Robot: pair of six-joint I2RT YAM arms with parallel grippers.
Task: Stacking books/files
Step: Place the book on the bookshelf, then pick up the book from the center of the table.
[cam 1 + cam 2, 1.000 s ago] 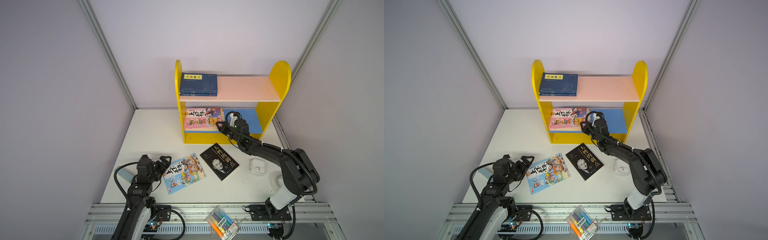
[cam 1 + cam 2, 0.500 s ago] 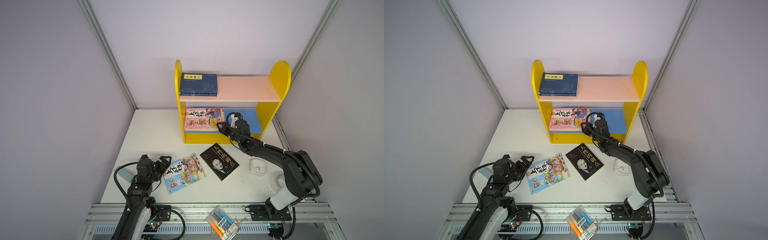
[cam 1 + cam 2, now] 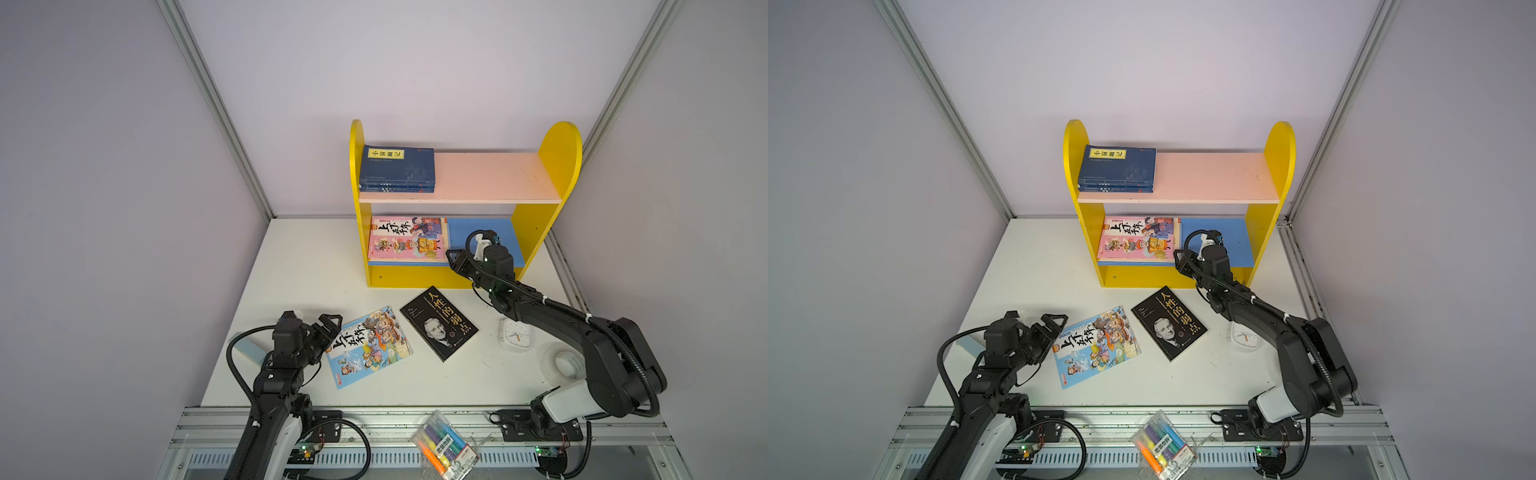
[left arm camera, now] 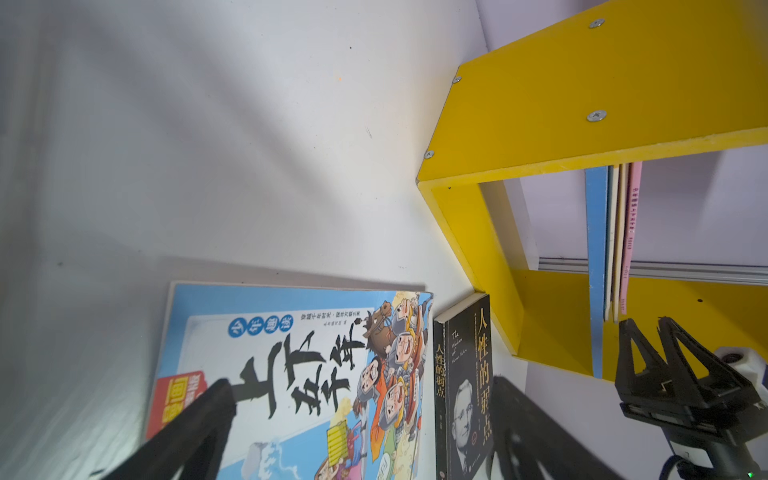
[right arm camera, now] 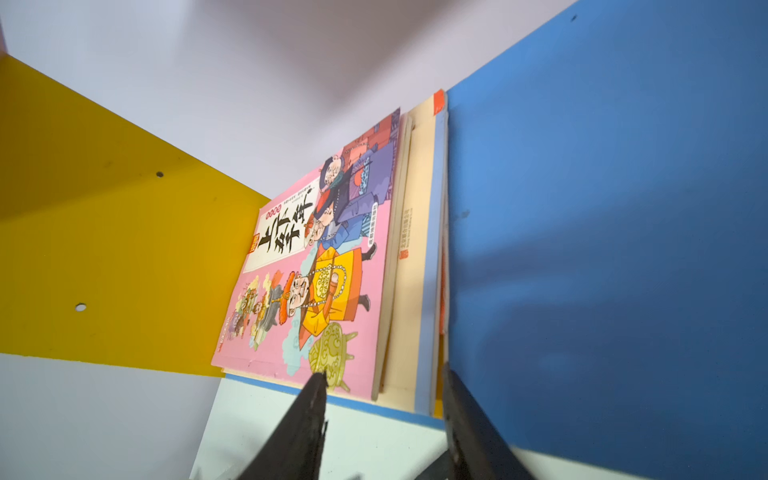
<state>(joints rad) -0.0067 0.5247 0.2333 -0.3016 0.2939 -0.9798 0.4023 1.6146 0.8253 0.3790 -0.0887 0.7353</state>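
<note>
A stack of navy books (image 3: pixel 397 168) lies on the shelf's top board, at its left end. On the lower blue board (image 5: pixel 602 208) a pink cartoon book (image 3: pixel 407 239) tops a stack of cream and blue ones. My right gripper (image 3: pixel 453 259) stands open at that board's front edge, beside the stack's near right corner, with nothing between its fingers (image 5: pixel 311 399). A blue cartoon book (image 3: pixel 368 345) and a black portrait book (image 3: pixel 438 322) lie flat on the table. My left gripper (image 3: pixel 328 332) is wide open at the blue cartoon book's left edge, empty.
The yellow shelf (image 3: pixel 557 158) stands at the back of the white table. A white square clock (image 3: pixel 515 336) and a clear tape roll (image 3: pixel 565 363) sit by the right arm. A marker pack (image 3: pixel 444 444) lies on the front rail. A pale blue block (image 3: pixel 249 351) lies under the left arm's cable.
My right gripper has opened wider and drawn back a little from the lower shelf, leaving the pink book on the stack. The left arm has not moved.
</note>
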